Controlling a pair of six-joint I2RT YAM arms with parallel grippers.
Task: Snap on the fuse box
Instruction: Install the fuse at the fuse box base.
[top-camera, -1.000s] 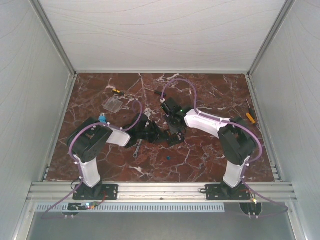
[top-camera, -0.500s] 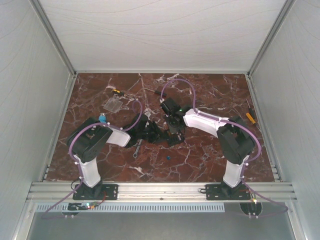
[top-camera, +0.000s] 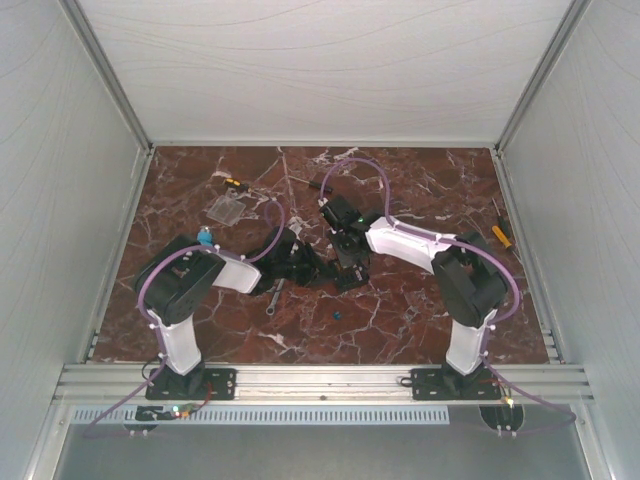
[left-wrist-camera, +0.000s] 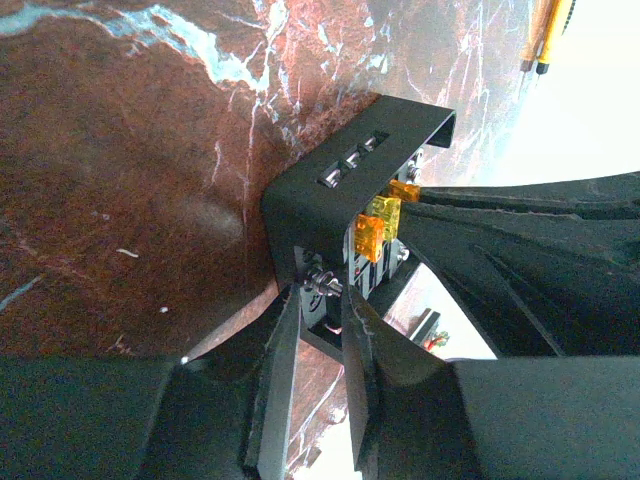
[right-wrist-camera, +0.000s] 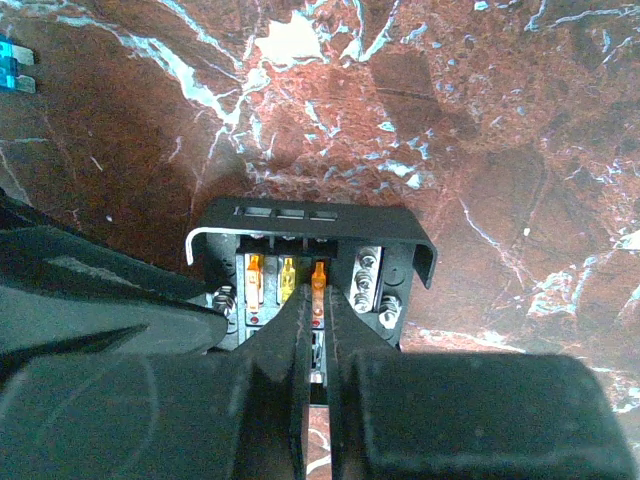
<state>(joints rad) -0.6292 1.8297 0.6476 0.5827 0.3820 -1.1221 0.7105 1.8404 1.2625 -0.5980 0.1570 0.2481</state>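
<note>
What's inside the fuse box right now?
Inside the fuse box are three fuses, orange and yellow, beside silver screw terminals. The right gripper covers the lower middle, so anything beneath it is hidden.

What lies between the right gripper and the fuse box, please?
Nothing; the right wrist view shows the right gripper reaching inside the fuse box, at an orange fuse.

The right gripper (right-wrist-camera: 318, 300), its dark fingers (right-wrist-camera: 285, 345) nearly together, noses into the small black squarish plastic fuse box (right-wrist-camera: 310, 225) holding orange-yellow fuses (right-wrist-camera: 253, 280) on a red-brown marble tabletop (right-wrist-camera: 480, 120).
</note>
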